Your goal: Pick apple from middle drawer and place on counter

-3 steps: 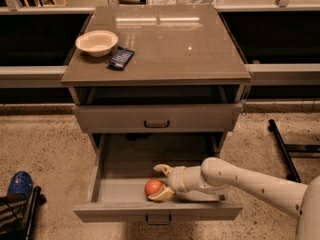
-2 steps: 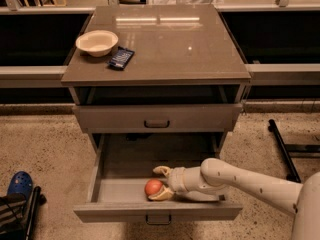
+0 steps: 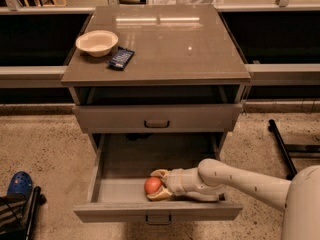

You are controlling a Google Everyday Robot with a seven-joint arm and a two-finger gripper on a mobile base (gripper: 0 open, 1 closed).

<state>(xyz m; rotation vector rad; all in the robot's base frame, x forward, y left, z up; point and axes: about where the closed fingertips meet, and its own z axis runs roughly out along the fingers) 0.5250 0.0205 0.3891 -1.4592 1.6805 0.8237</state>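
Camera view showed the white arm (image 3: 240, 179) stretched in from the right, low and almost flat, with its end inside the open middle drawer (image 3: 120, 190). The gripper (image 3: 156, 185) was near the front of the drawer and pointed left. Its two fingers (image 3: 160, 173) hugged the apple (image 3: 151, 185), one on the far side and one on the near side, pinching it. The apple was low in the drawer, close to the front wall. Up on the counter (image 3: 170, 49) sat a cream bowl (image 3: 97, 42) and a dark packet (image 3: 121, 58), just beside each other
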